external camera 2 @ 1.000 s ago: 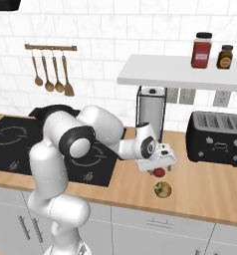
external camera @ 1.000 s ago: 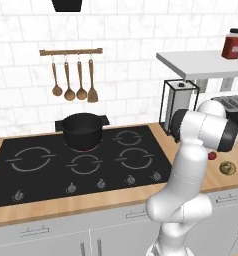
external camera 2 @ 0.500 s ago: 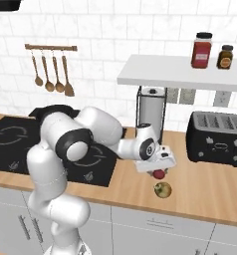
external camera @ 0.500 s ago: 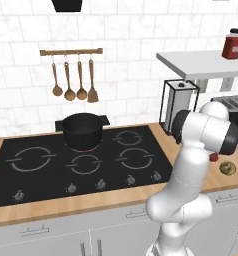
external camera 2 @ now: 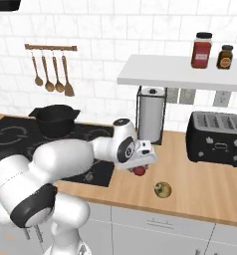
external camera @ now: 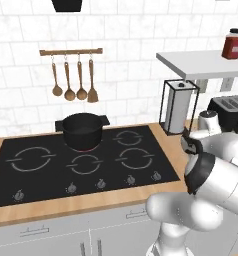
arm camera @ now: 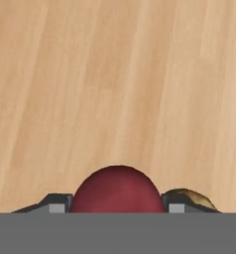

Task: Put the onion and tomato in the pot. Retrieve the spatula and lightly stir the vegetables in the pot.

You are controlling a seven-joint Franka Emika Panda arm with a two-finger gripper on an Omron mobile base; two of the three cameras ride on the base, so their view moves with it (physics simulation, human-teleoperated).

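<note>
The arm point(external camera 2: 60, 164) is glossy white, built of thick rounded segments like swollen tubes. Dark grey to black bands ring the joints, one at the big elbow point(external camera: 198, 172) and one at the lower shoulder cap point(external camera 2: 31, 211). The wrist point(external camera 2: 123, 144) is a short white cylinder with a round dark disc on its side. The hand point(external camera 2: 140, 155) is a flat white block with a small dark mark near its edge. The fingers point(arm camera: 55, 203) are dark grey with lighter grey square pads.
</note>
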